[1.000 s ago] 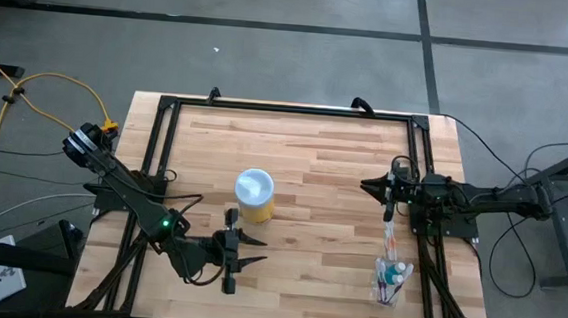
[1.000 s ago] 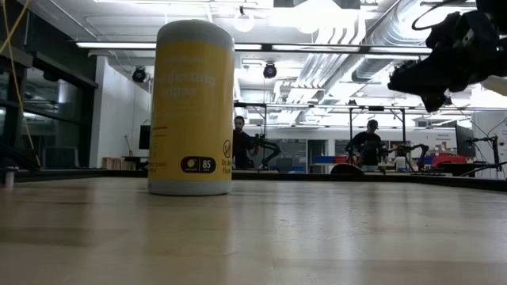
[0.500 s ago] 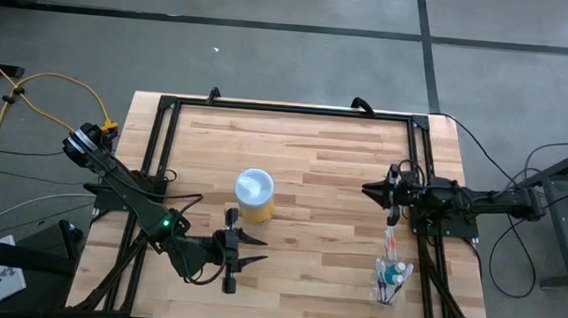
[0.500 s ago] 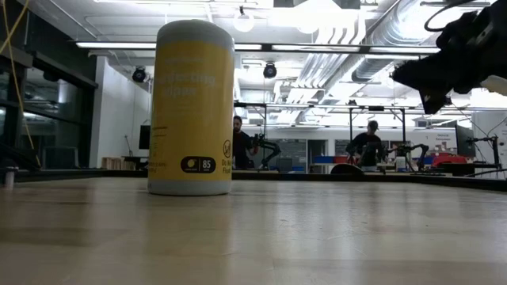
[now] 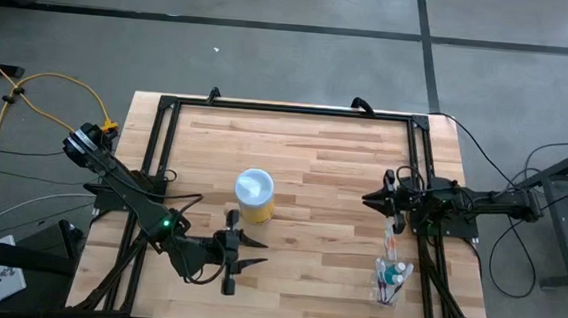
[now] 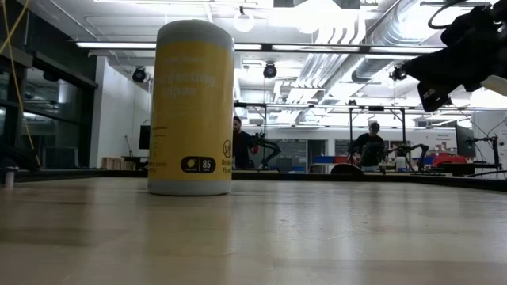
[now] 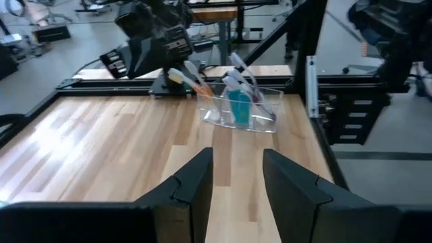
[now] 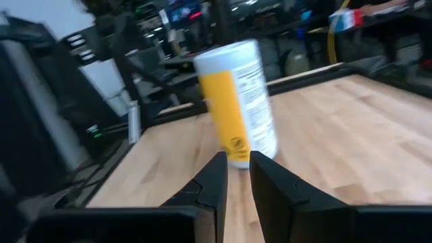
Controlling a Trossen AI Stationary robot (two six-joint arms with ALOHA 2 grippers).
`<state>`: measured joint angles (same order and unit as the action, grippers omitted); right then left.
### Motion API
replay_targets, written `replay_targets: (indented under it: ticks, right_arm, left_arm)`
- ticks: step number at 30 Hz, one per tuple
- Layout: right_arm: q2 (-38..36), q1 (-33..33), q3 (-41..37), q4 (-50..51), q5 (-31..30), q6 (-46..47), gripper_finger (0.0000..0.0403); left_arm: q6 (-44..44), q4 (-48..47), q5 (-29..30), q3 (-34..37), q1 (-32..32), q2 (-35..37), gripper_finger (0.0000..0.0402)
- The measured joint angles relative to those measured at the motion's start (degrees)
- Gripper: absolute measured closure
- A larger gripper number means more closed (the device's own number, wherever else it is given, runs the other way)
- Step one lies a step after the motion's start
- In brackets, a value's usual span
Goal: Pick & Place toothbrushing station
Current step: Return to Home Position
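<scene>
Toothbrushing station pieces sit together in the clear organizer [image 5: 390, 283], which stands at the table's [image 5: 315, 151] right side toward its near edge, just beside the black frame rail [image 5: 422, 274]. The left wrist view shows the organizer as a low transparent tray with a teal item [image 7: 238, 106] upright inside. Several toothbrushes [image 7: 192, 79], orange and white among them, lean out over its rim toward the right arm. From above, those brushes reach out of the organizer toward the right arm's wrist. The right gripper [image 5: 366, 198] hangs in the air over the right half of the table, pointing toward the centre, well apart from the organizer and above the table top in the low view. Its own camera shows its two fingers with only a slim gap between them and nothing held. The left gripper [image 5: 249, 253] hangs well above the near left part of the table, pointing across toward the organizer. Its jaws are spread wider, with bare wood showing between them, and it holds nothing. A yellow wipes canister [image 5: 254, 195] with a white lid stands upright near the middle of the table, just beyond the left gripper and well apart from the organizer. In the low view two people [image 6: 240, 142] stand far back in the room beyond the table.
</scene>
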<state>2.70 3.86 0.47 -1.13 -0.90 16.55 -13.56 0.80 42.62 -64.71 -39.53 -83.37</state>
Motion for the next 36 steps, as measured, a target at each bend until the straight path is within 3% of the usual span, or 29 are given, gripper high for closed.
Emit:
replay_targets:
  ticks: [15,36]
  right_arm:
    - [0.24,5.49,-0.04,0.35,1.35,6.67,0.0346]
    - [0.90,5.53,-0.15,0.40,1.09,7.68,0.0346]
  left_arm:
    - [-0.28,1.11,-2.28,0.00,-0.02,0.00,0.0277]
    - [-0.42,1.44,-2.30,0.00,-0.02,0.00,0.0277]
